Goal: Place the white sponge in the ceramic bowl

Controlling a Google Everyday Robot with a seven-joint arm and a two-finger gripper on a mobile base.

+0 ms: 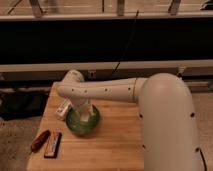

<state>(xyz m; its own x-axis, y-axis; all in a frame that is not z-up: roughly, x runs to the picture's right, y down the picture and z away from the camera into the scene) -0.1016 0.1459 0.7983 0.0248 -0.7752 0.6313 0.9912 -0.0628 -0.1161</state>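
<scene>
The green ceramic bowl [80, 123] sits on the wooden table [115, 140], left of the middle. My white arm reaches in from the right, and its wrist hangs straight down over the bowl. The gripper [88, 116] is down inside the bowl, near its middle. A pale patch shows there at the gripper's tip. I cannot tell whether it is the white sponge or part of the gripper. No sponge shows elsewhere on the table.
A longer whitish block [63, 108] lies just left of the bowl, by the arm. A reddish-brown object [40, 140] and a dark flat rectangular object [52, 145] lie at the table's front left. A dark wall and rail run behind the table.
</scene>
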